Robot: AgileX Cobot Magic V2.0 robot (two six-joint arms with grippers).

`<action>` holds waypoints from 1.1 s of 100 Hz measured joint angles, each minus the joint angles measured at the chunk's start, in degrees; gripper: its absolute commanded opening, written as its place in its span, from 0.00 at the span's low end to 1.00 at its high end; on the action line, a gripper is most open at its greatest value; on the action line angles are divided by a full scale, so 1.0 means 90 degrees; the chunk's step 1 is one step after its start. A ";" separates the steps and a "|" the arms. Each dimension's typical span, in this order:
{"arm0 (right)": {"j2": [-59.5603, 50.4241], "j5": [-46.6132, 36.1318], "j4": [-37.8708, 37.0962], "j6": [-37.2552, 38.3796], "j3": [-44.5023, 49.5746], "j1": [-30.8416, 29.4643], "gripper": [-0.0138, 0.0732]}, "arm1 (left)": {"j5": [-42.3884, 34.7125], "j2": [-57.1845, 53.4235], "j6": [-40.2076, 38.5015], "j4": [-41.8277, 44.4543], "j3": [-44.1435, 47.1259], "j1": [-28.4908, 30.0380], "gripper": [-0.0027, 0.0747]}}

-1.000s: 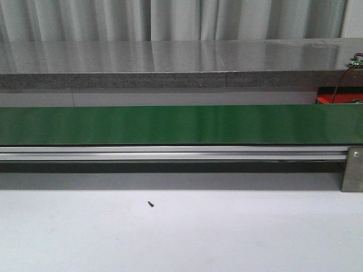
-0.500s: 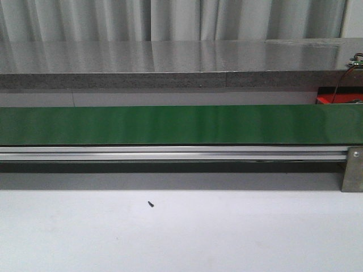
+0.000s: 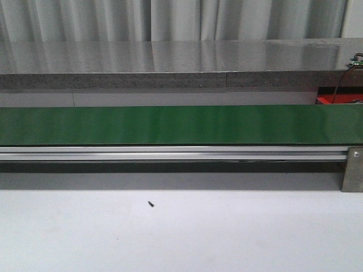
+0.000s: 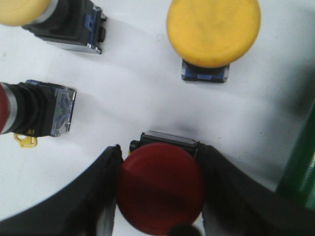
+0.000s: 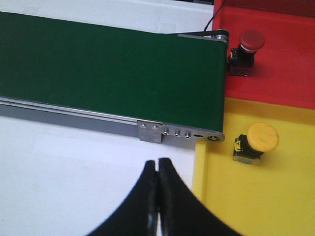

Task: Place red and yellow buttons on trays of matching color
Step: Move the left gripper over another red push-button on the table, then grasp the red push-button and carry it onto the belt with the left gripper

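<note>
Straddling a red button (image 4: 160,186), the left end effector (image 4: 158,196) has one finger (image 4: 98,196) against the cap's nine o'clock side and the other at its three o'clock side. They look pressed to the cap, so I judge it gripped, though whether it is lifted off the white desk (image 4: 128,93) cannot be told. The button stands cap-up, its black body peeking out at twelve o'clock, which lets the fingers close on the wide round cap.

Around it wait more buttons: an upright yellow button (image 4: 213,30) at one o'clock, well apart; a second red button (image 4: 29,109) lying on its side at ten o'clock; and another yellow one (image 4: 49,14) on its side at eleven o'clock. They are spread out, probably so the fingers can reach each without knocking a neighbour.

The right end effector (image 5: 157,196) hangs over the desk with its fingers pressed together, holding nothing. From it, the end of the green conveyor belt (image 5: 108,64) lies at twelve o'clock. A yellow tray (image 5: 275,196) at three o'clock carries a yellow button (image 5: 257,141), and a red tray (image 5: 285,73) at one o'clock carries a red button (image 5: 245,49). Both trays sit at the belt's end, presumably so this arm can sort arrivals.

In the front view the belt (image 3: 170,124) is bare.
</note>
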 measured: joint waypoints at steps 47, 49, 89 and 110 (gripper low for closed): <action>0.0000 0.0000 0.0000 0.0000 0.0000 0.0000 0.08 | 0.0884 -0.0759 0.0012 0.0000 -0.0469 0.0000 0.25; 0.0000 0.0000 0.0000 0.0000 0.0000 0.0000 0.08 | 0.0939 -0.0846 0.0012 0.0000 -0.0506 0.0000 0.25; 0.0000 0.0000 0.0000 0.0000 0.0000 0.0000 0.08 | 0.1682 -0.1806 0.0798 -0.1047 -0.0632 -0.0608 0.25; 0.0000 0.0000 0.0000 0.0000 0.0000 0.0000 0.08 | 0.1849 -0.1806 0.0910 -0.1236 -0.0632 -0.1154 0.25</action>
